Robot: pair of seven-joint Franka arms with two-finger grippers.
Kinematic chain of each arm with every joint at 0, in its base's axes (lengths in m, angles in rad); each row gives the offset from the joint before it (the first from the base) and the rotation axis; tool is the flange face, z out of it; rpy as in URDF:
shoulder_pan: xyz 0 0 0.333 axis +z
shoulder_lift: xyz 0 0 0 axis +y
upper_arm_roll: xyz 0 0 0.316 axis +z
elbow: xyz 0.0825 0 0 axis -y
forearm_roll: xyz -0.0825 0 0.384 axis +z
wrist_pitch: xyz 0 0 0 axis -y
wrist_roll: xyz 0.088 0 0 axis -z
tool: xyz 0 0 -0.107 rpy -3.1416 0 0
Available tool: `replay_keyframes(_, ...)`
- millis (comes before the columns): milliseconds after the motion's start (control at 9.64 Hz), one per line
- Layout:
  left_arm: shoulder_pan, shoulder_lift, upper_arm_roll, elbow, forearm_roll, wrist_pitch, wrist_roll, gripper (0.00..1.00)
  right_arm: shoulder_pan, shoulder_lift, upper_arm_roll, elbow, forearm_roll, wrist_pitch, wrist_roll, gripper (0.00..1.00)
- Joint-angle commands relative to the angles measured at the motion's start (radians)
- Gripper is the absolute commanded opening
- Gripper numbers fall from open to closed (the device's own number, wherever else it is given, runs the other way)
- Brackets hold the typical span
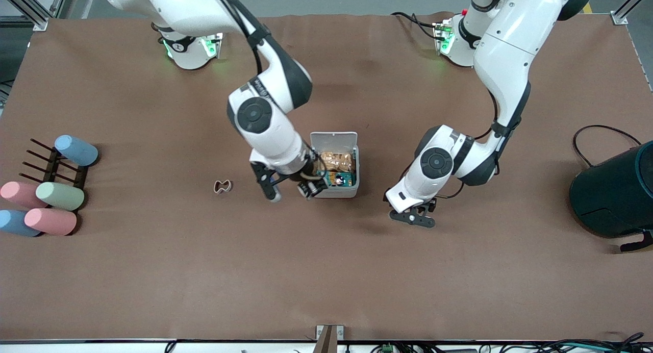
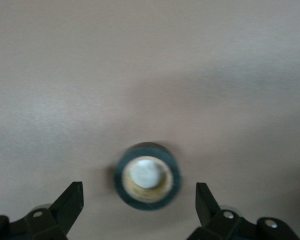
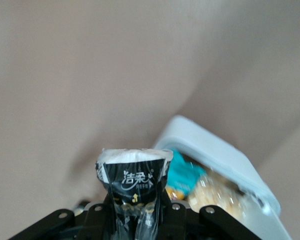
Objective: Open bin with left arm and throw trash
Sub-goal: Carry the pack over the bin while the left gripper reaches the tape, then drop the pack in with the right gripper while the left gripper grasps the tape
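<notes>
Brown table [image 1: 153,271] under everything. Right arm [image 1: 270,123] reaching from its base at the robots' edge down toward the table's middle; left arm [image 1: 502,62] bent down from its own base to a spot between the middle and its end of the table. Big dark teal cylinder [image 1: 614,192] lying at the edge at the left arm's end. Pastel cylinders [image 1: 60,196] in blue, pink and green clustered at the edge at the right arm's end, around a dark rack [image 1: 50,165]. Small white bin [image 1: 352,190] near the table's middle, lid [image 1: 334,139] swung up and open, stuffed with snack packets. Right gripper [image 1: 292,192] high over the table just beside the bin, on the side toward the right arm's end, fingers [image 3: 55,220] clamped on a crumpled black wrapper [image 3: 134,182] with a white top edge. Left gripper [image 1: 414,218] low over the table, toward the left arm's end from the bin, fingers [image 2: 70,202] spread wide and gripping nothing. Bent white loop [image 1: 222,186] flat on the table, toward the right arm's end from the right gripper, apart from it. Small black ring [image 2: 147,176] with a pale centre flat on the table, seen in the left wrist view between the spread fingers and touching neither; hidden in the front view.
</notes>
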Motion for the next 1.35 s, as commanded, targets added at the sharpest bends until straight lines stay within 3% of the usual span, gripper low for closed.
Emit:
replay_keyframes(0,0.010,0.003,-0.003,-0.030,0.024,0.052,0.007,0.99,0.039,0.008,-0.011,0.018,0.001,-0.080,0.011,0.08)
replay_keyframes(207,0.008,0.003,-0.003,-0.030,0.024,0.063,0.004,0.97,0.042,0.008,-0.013,0.016,-0.004,-0.172,0.014,0.06)
replay_keyframes(311,0.008,0.003,-0.003,-0.030,0.024,0.063,0.006,0.85,0.033,0.008,-0.014,0.016,-0.007,-0.175,0.010,0.06)
replay_keyframes(415,0.007,0.003,-0.003,-0.030,0.024,0.063,0.004,0.36,0.030,0.008,-0.014,0.012,-0.019,-0.177,0.007,0.06)
replay_keyframes(519,0.007,0.001,-0.003,-0.030,0.024,0.063,0.004,0.13,0.035,0.014,-0.014,-0.002,-0.021,-0.175,0.007,0.07)
replay_keyframes(622,0.005,0.001,-0.005,-0.030,0.024,0.063,0.003,0.03,0.039,0.020,-0.013,-0.004,-0.022,-0.169,0.001,0.13)
replay_keyframes(726,0.005,0.001,-0.005,-0.030,0.024,0.063,-0.003,0.00,0.042,0.028,-0.013,-0.002,-0.021,-0.168,-0.002,0.24)
replay_keyframes(830,0.005,-0.003,-0.005,-0.029,0.024,0.061,-0.006,0.00,0.044,0.028,-0.013,0.001,-0.021,-0.168,-0.002,0.45)
replay_keyframes(933,0.007,-0.012,-0.008,-0.029,0.024,0.058,-0.009,0.00,0.044,0.028,-0.013,0.002,-0.021,-0.168,0.002,0.81)
replay_keyframes(1037,0.007,-0.043,-0.013,-0.029,0.024,0.046,-0.012,0.00,0.044,0.026,-0.013,0.002,-0.021,-0.169,0.016,1.00)
replay_keyframes(1244,0.000,-0.086,-0.022,-0.006,0.015,-0.029,-0.011,0.00,0.045,0.025,-0.013,0.005,-0.021,-0.169,0.014,1.00)
